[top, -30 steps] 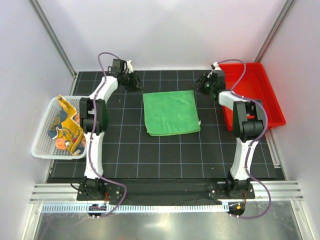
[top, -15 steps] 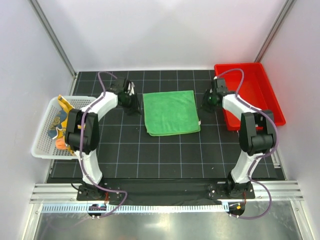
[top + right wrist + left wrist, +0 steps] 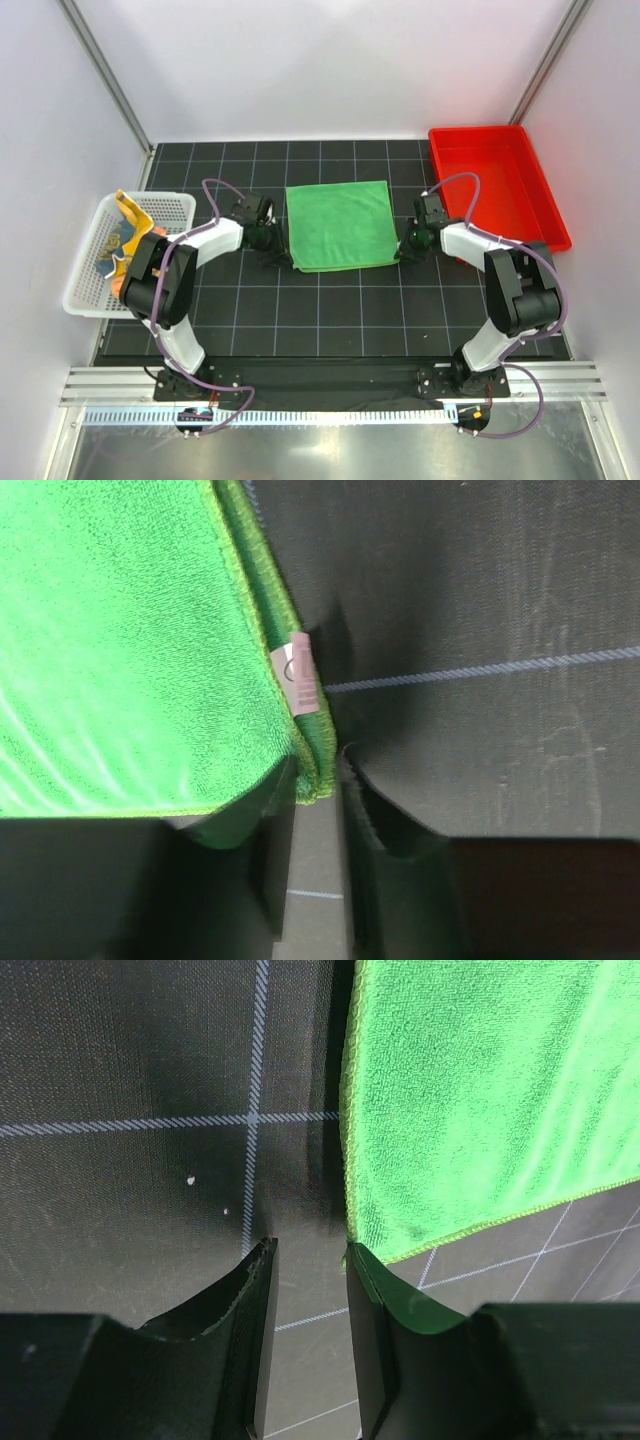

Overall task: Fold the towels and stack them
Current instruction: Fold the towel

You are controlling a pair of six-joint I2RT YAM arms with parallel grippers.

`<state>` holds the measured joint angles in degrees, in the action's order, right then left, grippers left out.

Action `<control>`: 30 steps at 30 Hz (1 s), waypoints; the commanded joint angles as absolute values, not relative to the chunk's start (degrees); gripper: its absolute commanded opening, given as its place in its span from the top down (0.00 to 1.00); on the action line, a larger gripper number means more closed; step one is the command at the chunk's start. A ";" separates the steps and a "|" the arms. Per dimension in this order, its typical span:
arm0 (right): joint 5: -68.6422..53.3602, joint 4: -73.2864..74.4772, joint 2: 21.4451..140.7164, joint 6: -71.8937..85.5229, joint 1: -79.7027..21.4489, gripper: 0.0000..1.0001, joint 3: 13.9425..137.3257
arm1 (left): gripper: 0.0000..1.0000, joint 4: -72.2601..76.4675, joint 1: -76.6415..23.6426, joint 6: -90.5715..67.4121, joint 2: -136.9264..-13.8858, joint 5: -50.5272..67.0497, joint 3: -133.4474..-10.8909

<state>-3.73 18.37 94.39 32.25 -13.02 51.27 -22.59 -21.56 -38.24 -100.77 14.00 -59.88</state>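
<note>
My left hand (image 3: pixel 308 1260) is low over the mat (image 3: pixel 330 310). Its two fingers (image 3: pixel 250 1300) are dark, hard and smooth, with slanted tips. They are spread apart, and only bare mat shows in the gap. The mat is black woven stuff with thin pale lines that make squares. The near left corner of the green towel (image 3: pixel 340 225) touches the tip of my right-side finger. That corner is rounded and has a neat stitched edge.

My right hand (image 3: pixel 318 780) is at the other near corner of the same towel. Here the gap between the fingers is narrow. The towel corner sits right between the tips. I cannot tell if they are squeezing it. The towel is soft and fuzzy, like short grass. Along this edge I can see two layers, one on top of the other. A small pinkish tag (image 3: pixel 297 678) sticks out of the seam.

From above, the green towel lies flat in the middle of the mat and is nearly square.

On my left is a white basket (image 3: pixel 85 300) full of little holes. A yellow-orange towel (image 3: pixel 132 212) with a dark edge is bunched up in it, and one end pokes up. More crumpled cloth (image 3: pixel 112 262) lies by it, partly hidden by my arm.

Far on my right is a shiny red tray (image 3: pixel 495 185) with low walls.
</note>
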 commanded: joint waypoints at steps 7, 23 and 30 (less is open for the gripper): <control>1.04 17.57 89.48 36.99 -16.95 0.86 45.97 | 0.75 -19.59 -21.97 -39.46 -98.36 9.07 -58.80; 6.06 17.49 85.87 40.25 -18.54 0.97 41.93 | 0.60 -17.93 -22.06 -39.11 -94.56 12.56 -56.42; 6.33 19.07 84.38 40.17 -18.54 0.74 41.83 | 0.66 -18.72 -22.67 -39.29 -96.95 13.27 -56.16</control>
<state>3.66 16.40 85.91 40.51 -18.44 42.13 -19.57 -22.13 -39.07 -96.60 11.90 -56.36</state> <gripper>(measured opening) 0.221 0.347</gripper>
